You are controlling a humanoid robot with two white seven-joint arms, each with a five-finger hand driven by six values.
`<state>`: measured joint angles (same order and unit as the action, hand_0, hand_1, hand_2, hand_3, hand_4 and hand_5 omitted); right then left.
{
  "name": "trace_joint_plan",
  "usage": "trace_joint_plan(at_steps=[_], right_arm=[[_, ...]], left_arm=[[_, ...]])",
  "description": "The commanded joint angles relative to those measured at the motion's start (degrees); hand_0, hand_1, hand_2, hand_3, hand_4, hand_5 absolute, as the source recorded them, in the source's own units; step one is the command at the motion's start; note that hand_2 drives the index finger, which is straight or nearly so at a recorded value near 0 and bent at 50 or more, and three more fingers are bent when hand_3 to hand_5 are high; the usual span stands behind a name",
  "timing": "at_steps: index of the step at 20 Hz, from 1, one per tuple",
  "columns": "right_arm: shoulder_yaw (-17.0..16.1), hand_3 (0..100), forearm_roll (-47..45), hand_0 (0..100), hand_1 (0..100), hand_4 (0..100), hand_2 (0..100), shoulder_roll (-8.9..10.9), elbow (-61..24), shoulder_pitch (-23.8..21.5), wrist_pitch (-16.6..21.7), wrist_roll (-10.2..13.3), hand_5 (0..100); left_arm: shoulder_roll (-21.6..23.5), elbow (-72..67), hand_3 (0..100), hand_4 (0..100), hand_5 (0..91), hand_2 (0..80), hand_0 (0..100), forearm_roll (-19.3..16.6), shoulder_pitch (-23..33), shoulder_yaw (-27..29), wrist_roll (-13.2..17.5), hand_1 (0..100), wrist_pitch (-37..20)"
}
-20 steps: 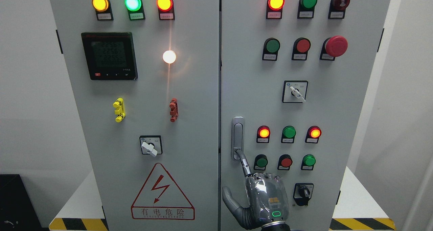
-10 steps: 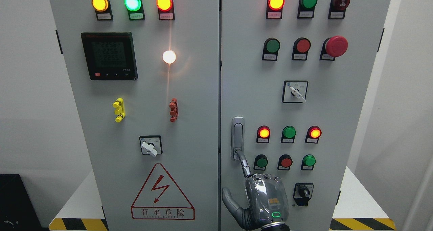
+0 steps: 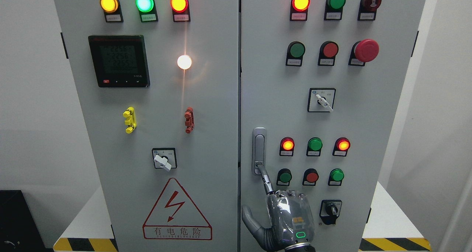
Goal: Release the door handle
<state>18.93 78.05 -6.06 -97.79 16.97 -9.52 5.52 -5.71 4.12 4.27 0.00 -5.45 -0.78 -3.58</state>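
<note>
Standing across nearly the whole head view: a grey sheet-metal cabinet (image 3: 206,97), smooth matt paint, with two flat doors meeting at a dark vertical seam in the middle. It rests on a white platform (image 3: 387,215) edged with yellow-and-black hazard stripe; pale walls lie to either side, and a black box (image 3: 18,222) sits at lower left. Left door: a red-outlined triangular warning sign (image 3: 177,211) with a lightning bolt, a square black digital meter (image 3: 118,61) with a glossy face, a bright white round lamp (image 3: 184,61), a yellow plastic clip (image 3: 129,120) and a red one (image 3: 189,120). Right door: a domed red mushroom button (image 3: 366,49), a square-plated rotary switch (image 3: 321,100) with a white lever, and rows of round red and green lamps and buttons. Right hand (image 3: 291,222): metallic grey, its back under a clear glossy cover with a green lit ring, rising from the bottom edge in front of the right door's lower part. Door handle (image 3: 259,148): a slim upright silver bar with rounded ends, lying flush near the right door's left edge, just beside the seam. Index finger (image 3: 266,180): stretched up, tip touching the handle's lower end. Other fingers are folded at the knuckles, the thumb is spread leftward, and nothing is clasped. Left hand does not show.
</note>
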Motion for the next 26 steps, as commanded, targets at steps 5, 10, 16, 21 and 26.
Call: trace_joint_plan(at_steps=[5,10,16,21,26], right_arm=[[0.0,100,0.0,40,21,100,6,-0.09,1.2,-0.2,-0.1,-0.9,100],[0.0,100,0.0,40,21,100,7,-0.09,1.3,-0.3,-0.1,-0.9,100],[0.0,100,0.0,40,21,100,7,-0.09,1.2,-0.3,-0.1,-0.9,100],[0.0,100,0.0,39,21,100,7,-0.18,1.2,-0.3,-0.1,-0.9,100],[-0.1,100,0.0,39,21,100,7,-0.26,1.2,-0.2,-0.1,-0.9,100]], left_arm=[[0.0,0.0,0,0,0.0,0.0,12,0.0,1.0,0.0,0.0,56,0.0],[0.0,0.0,0,0,0.0,0.0,12,0.0,1.0,0.0,0.0,56,0.0],[0.0,0.0,0,0,0.0,0.0,12,0.0,1.0,0.0,0.0,56,0.0],[0.0,0.0,0,0,0.0,0.0,12,0.0,1.0,0.0,0.0,56,0.0],[0.0,0.0,0,0,0.0,0.0,12,0.0,1.0,0.0,0.0,56,0.0]])
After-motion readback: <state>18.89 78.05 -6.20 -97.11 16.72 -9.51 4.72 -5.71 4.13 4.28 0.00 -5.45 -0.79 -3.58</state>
